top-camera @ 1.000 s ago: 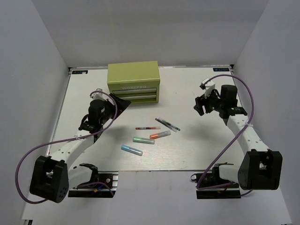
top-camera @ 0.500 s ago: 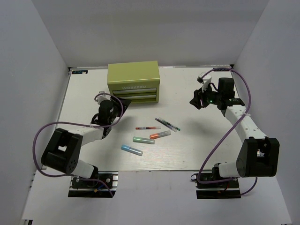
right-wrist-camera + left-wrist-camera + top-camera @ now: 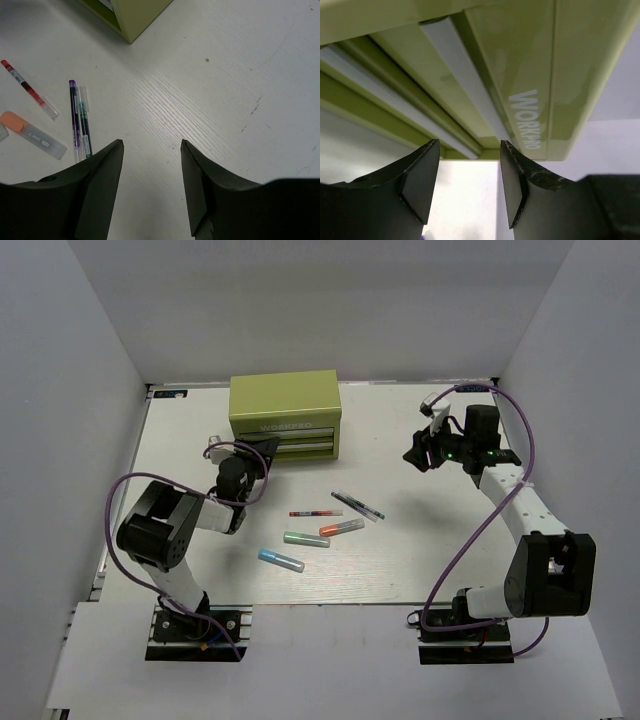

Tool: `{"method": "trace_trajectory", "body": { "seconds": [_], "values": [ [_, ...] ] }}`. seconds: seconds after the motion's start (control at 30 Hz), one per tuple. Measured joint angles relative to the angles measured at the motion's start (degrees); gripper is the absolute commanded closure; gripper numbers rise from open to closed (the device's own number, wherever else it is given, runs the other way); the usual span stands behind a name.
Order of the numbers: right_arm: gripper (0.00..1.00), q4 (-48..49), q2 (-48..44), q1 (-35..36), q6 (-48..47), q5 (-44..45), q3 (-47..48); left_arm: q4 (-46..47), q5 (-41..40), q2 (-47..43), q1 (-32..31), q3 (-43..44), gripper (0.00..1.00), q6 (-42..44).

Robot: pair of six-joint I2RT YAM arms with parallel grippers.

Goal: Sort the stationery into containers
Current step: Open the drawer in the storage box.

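Observation:
The olive-green chest (image 3: 285, 415) stands at the back, both front drawers shut. My left gripper (image 3: 262, 453) is open and empty, right at the chest's lower left front. In the left wrist view the drawer fronts and lettering (image 3: 527, 120) fill the frame above the open gripper (image 3: 469, 145). The red pen (image 3: 315, 512), dark pen with teal end (image 3: 358, 505), and orange (image 3: 342, 528), green (image 3: 306, 539) and blue (image 3: 281, 560) markers lie mid-table. My right gripper (image 3: 415, 455) is open and empty, to the right of the pens. Its wrist view shows the open gripper (image 3: 152, 145), red pen (image 3: 27, 90), dark pen (image 3: 80, 120) and orange marker (image 3: 32, 132).
White walls enclose the table on three sides. The chest's near right corner (image 3: 130, 15) shows at the top of the right wrist view. Purple cables loop off both arms. Bare tabletop (image 3: 440, 540) lies between the pens and the right arm.
My left gripper has moved right and forward to the chest's drawer fronts, the arm folding in. My right gripper shifted slightly back and left a second ago, then stayed still.

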Motion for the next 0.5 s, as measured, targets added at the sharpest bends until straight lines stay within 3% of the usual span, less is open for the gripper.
{"method": "trace_trajectory", "body": {
  "seconds": [0.23,0.5],
  "values": [
    [0.45,0.4,1.4,0.0,-1.1,-0.7,0.0,8.9,0.0,3.7,0.0,0.0,0.37,-2.1],
    [0.45,0.3,1.6,0.1,-1.6,-0.6,0.0,11.1,-0.5,6.9,0.0,0.6,0.37,-4.2]
  ]
}}
